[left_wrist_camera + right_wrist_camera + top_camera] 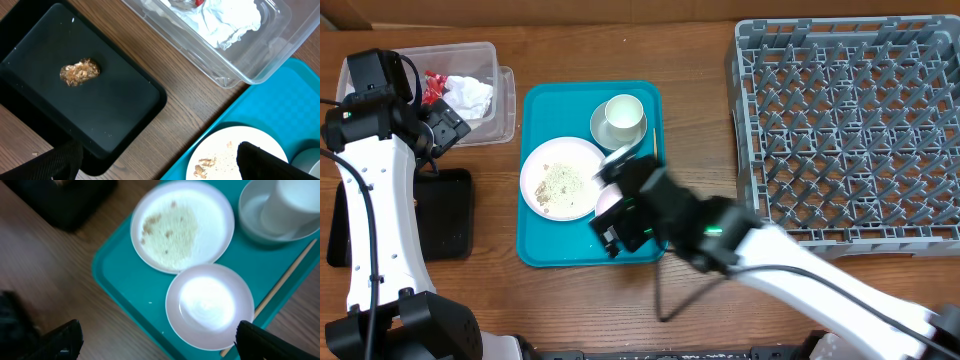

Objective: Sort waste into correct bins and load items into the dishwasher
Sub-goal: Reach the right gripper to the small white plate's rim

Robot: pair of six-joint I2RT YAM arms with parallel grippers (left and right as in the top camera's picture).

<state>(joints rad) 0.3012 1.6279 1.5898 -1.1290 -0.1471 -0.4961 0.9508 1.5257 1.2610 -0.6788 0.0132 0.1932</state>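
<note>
Rice-like crumbs [170, 230] and a few brown bits lie on the large plate [560, 178], so it looks unfit for racking until scraped; beside it on the teal tray [545, 250] sit the clean smaller plate [210, 305] and a cup [623, 112] standing in the bowl [598, 128], probably stacked as cleared from a meal; a thin wooden stick [285, 280] lies near the tray's edge. The right gripper [159, 327] hangs over the smaller plate, fingers wide and empty, seemingly lined up to take it. Left of the tray, the clear tub [505, 100] holds a crumpled napkin [472, 95] and a red wrapper [435, 82]; the black tray [125, 100] holds one brown scrap [80, 72]; paper and food appear split between them. The left gripper [159, 150] hovers near both bins, fingers wide, carrying nothing. The grey rack [850, 130] stands bare, well apart on the tabletop [700, 60]. Overhead, the right arm [800, 265] covers most of the smaller plate; the rack runs off frame; the right wrist view is soft.
</note>
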